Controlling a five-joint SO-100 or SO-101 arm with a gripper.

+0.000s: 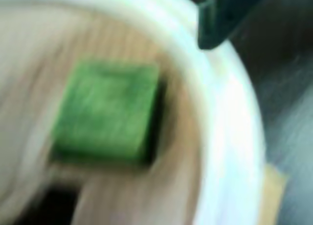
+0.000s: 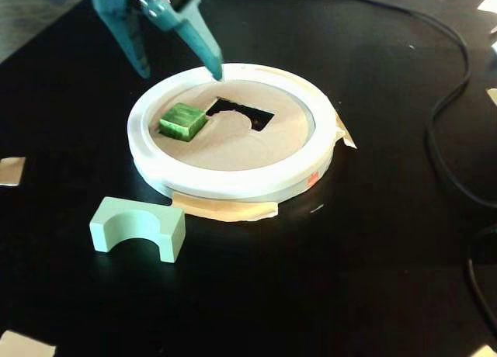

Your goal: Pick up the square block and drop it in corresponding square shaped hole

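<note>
The square block [image 2: 183, 121] sits at the left side of the cardboard disc [image 2: 233, 143], a bit tilted, looks partly sunk into the square shaped hole [image 2: 164, 129]; only a thin dark edge of that hole shows beside it in the fixed view. In the wrist view the block [image 1: 105, 112] fills the centre-left of the frame, blurred, w/ a dark gap along its right side and another dark opening at lower left. Right of the block in the fixed view is the larger arch cutout [image 2: 241, 112], dark, w/ a curved notch on its lower edge. Disc is ringed by a white rim [image 2: 233, 185], w/ tan tape tabs sticking out at the lower and right edges. The gripper [image 2: 180, 66] is at upper left of the fixed view, teal, fingers spread apart, holding nothing; one fingertip is over the rim's far edge, the other outside the ring to the left. The pale arch block [image 2: 138, 229] stands on the black table [image 2: 373, 240] at lower left, apart from the ring. A black cable [image 2: 443, 109] runs along the right side.
</note>
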